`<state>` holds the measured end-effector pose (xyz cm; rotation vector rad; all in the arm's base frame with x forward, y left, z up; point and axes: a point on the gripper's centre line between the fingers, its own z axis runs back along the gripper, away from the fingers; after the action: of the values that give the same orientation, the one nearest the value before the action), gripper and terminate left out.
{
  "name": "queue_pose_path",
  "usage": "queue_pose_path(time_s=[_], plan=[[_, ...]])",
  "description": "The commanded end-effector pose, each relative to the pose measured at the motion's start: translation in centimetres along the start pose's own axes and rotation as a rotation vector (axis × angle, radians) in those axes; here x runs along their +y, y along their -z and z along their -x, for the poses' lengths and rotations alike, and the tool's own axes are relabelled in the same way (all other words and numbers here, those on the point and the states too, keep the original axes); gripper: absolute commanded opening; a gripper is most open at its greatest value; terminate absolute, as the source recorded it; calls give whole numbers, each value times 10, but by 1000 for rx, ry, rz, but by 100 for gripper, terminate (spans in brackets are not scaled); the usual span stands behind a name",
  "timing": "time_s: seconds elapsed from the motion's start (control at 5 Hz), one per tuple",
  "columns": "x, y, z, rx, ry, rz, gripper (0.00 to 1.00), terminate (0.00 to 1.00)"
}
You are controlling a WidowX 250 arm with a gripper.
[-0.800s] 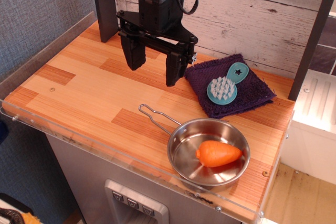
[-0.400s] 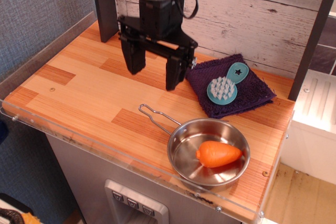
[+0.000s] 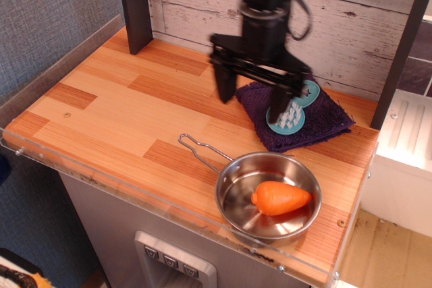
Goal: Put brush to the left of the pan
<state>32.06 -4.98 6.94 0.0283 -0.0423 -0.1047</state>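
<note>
The teal brush (image 3: 291,117) lies bristles up on a purple towel (image 3: 324,123) at the back right of the table, partly hidden behind my right finger. The steel pan (image 3: 236,197) sits at the front right, its wire handle (image 3: 199,148) pointing back left, with an orange carrot (image 3: 280,197) inside. My black gripper (image 3: 251,102) is open and empty, hovering above the towel's left edge, blurred by motion. Its right finger is over the brush, its left finger is over the bare wood.
The wooden table (image 3: 101,109) has a clear plastic rim along the front and left edges. A dark post (image 3: 133,6) stands at the back left and a plank wall runs behind. A white unit (image 3: 408,160) stands to the right.
My gripper has moved to the right, from the middle back of the table to over the towel's left edge and the brush. Nothing else has moved.
</note>
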Motion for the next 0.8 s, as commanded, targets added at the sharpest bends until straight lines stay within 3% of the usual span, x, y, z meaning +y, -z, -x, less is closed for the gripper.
queue_pose_path(time_s=[0.0, 0.6], plan=[[-22, 2, -42, -53, -24, -9, 100, 0], [-24, 31, -41, 10, -21, -45, 100, 0]])
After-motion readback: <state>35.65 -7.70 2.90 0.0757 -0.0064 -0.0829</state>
